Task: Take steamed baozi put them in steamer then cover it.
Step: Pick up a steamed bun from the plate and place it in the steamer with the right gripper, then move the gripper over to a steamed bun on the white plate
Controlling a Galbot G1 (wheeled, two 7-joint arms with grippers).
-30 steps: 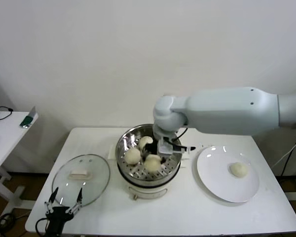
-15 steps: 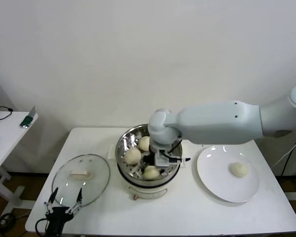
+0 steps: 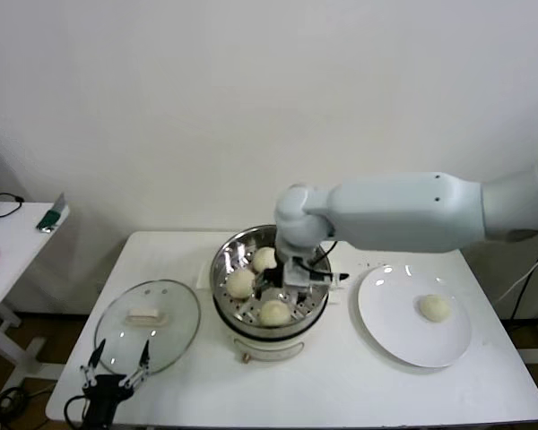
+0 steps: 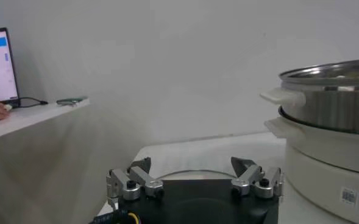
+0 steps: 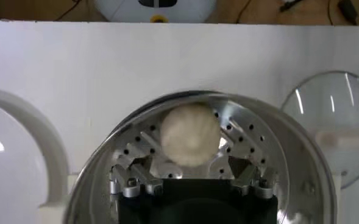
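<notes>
The steamer (image 3: 221,265) stands mid-table on its cream pot base (image 3: 267,345). Three steamed baozi lie in it: one at the left (image 3: 240,283), one at the back (image 3: 264,259), one at the front (image 3: 274,313). My right gripper (image 3: 278,288) hangs open just above the front baozi (image 5: 189,134), its fingers apart on both sides and not touching it. A further baozi (image 3: 434,308) rests on the white plate (image 3: 390,327). The glass cover (image 3: 148,318) lies flat at the left. My left gripper (image 3: 117,365) is parked open at the cover's near edge.
In the left wrist view the left gripper (image 4: 191,164) points over the cover toward the wall, with the steamer off to the right. A side table (image 3: 9,242) with a person's hand stands far left. The white table's front edge is well clear of the pot base.
The right gripper lowered the baozi it held onto the steamer's front, then opened and let it go. The left arm has not moved.
</notes>
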